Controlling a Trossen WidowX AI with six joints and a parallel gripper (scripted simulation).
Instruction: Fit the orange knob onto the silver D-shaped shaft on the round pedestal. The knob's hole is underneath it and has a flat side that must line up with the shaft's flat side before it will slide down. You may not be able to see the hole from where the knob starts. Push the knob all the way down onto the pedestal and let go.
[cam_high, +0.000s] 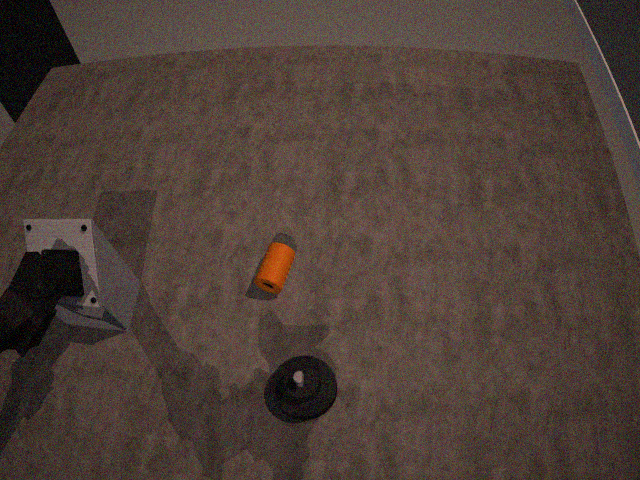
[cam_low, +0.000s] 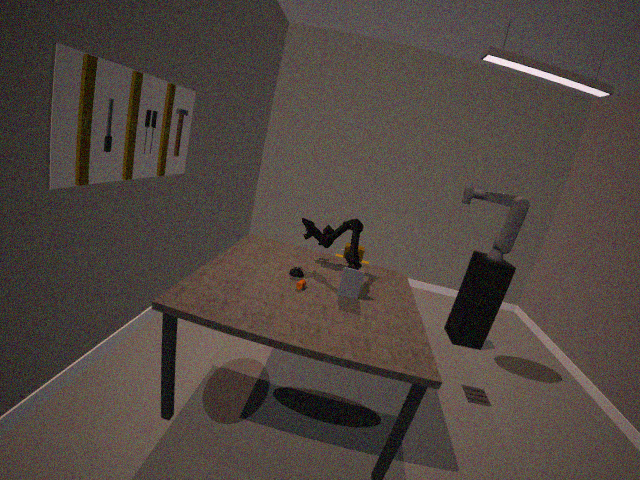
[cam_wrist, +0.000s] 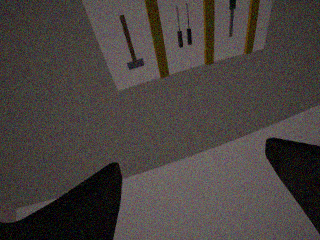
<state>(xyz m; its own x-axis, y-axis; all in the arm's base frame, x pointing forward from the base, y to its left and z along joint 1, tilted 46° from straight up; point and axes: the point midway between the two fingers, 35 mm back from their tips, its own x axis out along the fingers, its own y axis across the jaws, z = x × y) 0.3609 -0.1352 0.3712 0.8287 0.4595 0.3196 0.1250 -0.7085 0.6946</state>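
The orange knob (cam_high: 276, 266) (cam_low: 300, 284) lies on its side on the table. Its end with the dark hole faces toward the pedestal in the top view; the hole's flat side is too small to make out. The round black pedestal (cam_high: 320, 397) (cam_low: 296, 272) stands near the knob, with the silver shaft (cam_high: 298, 378) upright on it. The shaft's flat side is unclear. My gripper (cam_low: 304, 228) (cam_wrist: 195, 159) is open and empty, raised well above the table, away from the knob. Neither knob nor pedestal shows in the wrist view.
A light grey panel block (cam_high: 59, 235) (cam_low: 351, 282) stands on the table near the arm's base, with part of the black arm (cam_high: 51, 273) (cam_low: 355, 227) overlapping it in the top view. Shadows of the arm fall across the table (cam_high: 413, 206) (cam_low: 248, 299).
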